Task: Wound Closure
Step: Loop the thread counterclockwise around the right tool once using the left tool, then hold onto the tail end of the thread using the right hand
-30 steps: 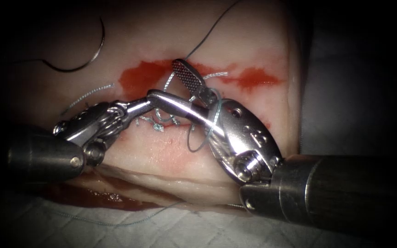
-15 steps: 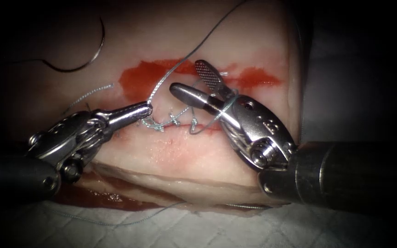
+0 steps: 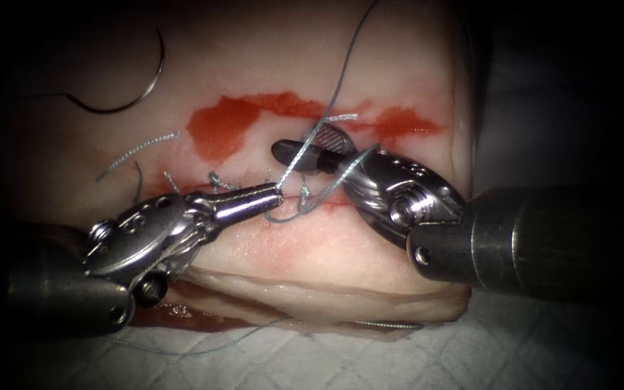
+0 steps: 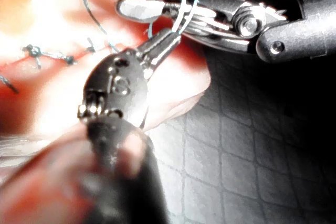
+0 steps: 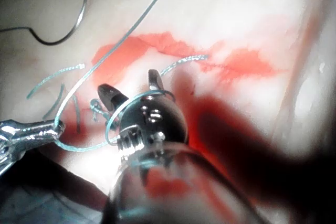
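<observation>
The curved needle lies free on top of the tissue at the far left, not in it; it also shows in the right wrist view. My left tool is shut on the thread just above the stitched cut. The same grip shows at the left tool in the right wrist view. My right tool stands open between the red fluid and the cut, holding nothing. A loop of thread wraps around its jaws, the loop near the left tool.
Knotted stitches sit along the cut. Loose cut ends of thread lie left of the fluid, another by the right tool. White gauze lies in front of the tissue, with thread trailing across it.
The left tool drew back from between the right tool's jaws, then moved down and right to the cut with thread in its shut jaws. The right tool shifted right, thread looped around it.
</observation>
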{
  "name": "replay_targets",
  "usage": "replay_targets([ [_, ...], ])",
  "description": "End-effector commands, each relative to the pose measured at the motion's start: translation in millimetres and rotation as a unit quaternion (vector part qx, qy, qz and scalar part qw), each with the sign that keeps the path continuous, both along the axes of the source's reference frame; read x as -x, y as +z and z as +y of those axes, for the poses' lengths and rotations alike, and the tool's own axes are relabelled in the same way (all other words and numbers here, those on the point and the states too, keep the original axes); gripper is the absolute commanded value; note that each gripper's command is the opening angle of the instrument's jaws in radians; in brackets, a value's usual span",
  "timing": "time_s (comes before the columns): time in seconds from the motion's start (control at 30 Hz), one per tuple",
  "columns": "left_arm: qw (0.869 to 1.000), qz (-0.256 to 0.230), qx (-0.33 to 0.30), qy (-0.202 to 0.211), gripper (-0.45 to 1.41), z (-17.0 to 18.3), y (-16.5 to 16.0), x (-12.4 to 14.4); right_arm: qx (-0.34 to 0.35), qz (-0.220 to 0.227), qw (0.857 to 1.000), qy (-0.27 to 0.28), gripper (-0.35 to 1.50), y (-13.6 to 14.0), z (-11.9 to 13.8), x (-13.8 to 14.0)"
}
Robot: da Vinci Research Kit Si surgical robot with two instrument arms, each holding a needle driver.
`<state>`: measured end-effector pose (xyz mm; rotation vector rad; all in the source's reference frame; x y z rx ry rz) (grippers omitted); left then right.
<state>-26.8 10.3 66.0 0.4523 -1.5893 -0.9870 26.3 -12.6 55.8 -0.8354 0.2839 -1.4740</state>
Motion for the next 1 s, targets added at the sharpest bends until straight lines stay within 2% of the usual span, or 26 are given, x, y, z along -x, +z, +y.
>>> replay_targets([
  [0.03, 1.0, 0.001, 0.001, 0.002, -0.45, 0.0, 0.6, 0.5, -0.015, -0.003, 1.0, 0.001, 0.69, 0.3, 0.8, -0.8],
  [0.2, 1.0, 0.017, 0.021, 0.008, -0.45, 0.3, 1.2, 0.3, -0.11, -0.003, 0.993, 0.048, 0.57, 0.4, 1.5, -0.5],
  [0.3, 0.999, 0.021, 0.026, 0.005, -0.45, 0.5, 1.3, 0.1, -0.128, -0.009, 0.99, 0.055, 0.51, 0.9, 2.0, -0.3],
  [0.37, 0.999, 0.021, 0.025, 0.004, -0.45, 0.5, 1.4, 0.1, -0.142, -0.01, 0.988, 0.061, 0.24, 1.3, 2.3, -0.2],
  [0.4, 0.999, 0.021, 0.025, 0.004, -0.45, 0.5, 1.4, 0.0, -0.151, -0.006, 0.986, 0.067, 0.24, 1.5, 2.4, -0.2],
  [0.47, 0.999, 0.023, 0.026, 0.005, -0.45, 0.5, 1.6, 0.0, -0.171, 0.011, 0.982, 0.076, 0.1, 2.4, 2.6, -0.1],
  [0.53, 0.999, 0.027, 0.025, 0.007, -0.45, 0.4, 1.7, 0.1, -0.19, 0.03, 0.979, 0.071, 0.05, 3.4, 2.5, -0.1],
  [0.63, 0.999, 0.027, 0.025, 0.006, -0.45, 0.4, 1.7, 0.2, -0.2, 0.04, 0.977, 0.069, -0.2, 4.0, 2.4, -0.1],
  [0.7, 0.999, 0.027, 0.025, 0.006, -0.45, 0.4, 1.7, 0.2, -0.203, 0.043, 0.976, 0.066, -0.27, 4.3, 2.4, -0.2],
  [0.83, 0.999, 0.03, 0.025, 0.007, -0.45, 0.3, 1.8, 0.3, -0.206, 0.044, 0.975, 0.07, -0.3, 4.5, 2.7, -1.0],
  [0.87, 0.999, 0.03, 0.025, 0.007, -0.45, 0.3, 1.8, 0.3, -0.207, 0.045, 0.974, 0.076, -0.25, 4.6, 2.8, -1.5],
  [0.93, 0.999, 0.03, 0.025, 0.007, -0.45, 0.3, 1.8, 0.3, -0.206, 0.044, 0.974, 0.078, -0.05, 4.6, 2.9, -1.8],
  [1.0, 0.999, 0.03, 0.025, 0.007, -0.45, 0.3, 1.8, 0.3, -0.202, 0.05, 0.975, 0.081, 0.3, 4.7, 3.0, -2.0],
])
